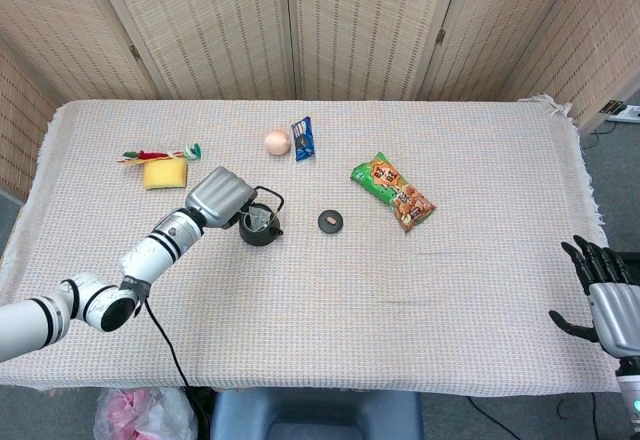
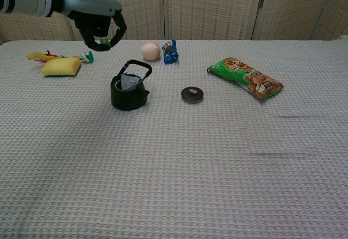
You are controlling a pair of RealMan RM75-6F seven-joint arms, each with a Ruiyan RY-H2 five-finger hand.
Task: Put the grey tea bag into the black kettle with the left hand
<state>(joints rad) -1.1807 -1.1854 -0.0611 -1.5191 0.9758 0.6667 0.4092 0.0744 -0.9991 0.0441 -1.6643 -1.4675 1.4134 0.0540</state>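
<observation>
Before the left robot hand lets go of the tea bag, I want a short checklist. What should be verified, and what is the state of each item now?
1. Grey tea bag is in the mouth of the black kettle: ok, though part of it shows above the rim.
2. Left robot hand holds the green tag: ok, fingers are curled around it above and left of the kettle.
3. String is slack: cannot tell, too thin to see.
4. Kettle stands upright: ok.
5. Kettle lid is out of the way: ok, it lies apart on the cloth to the right.
6. Right robot hand stays away: ok, it is off the table edge.
</observation>
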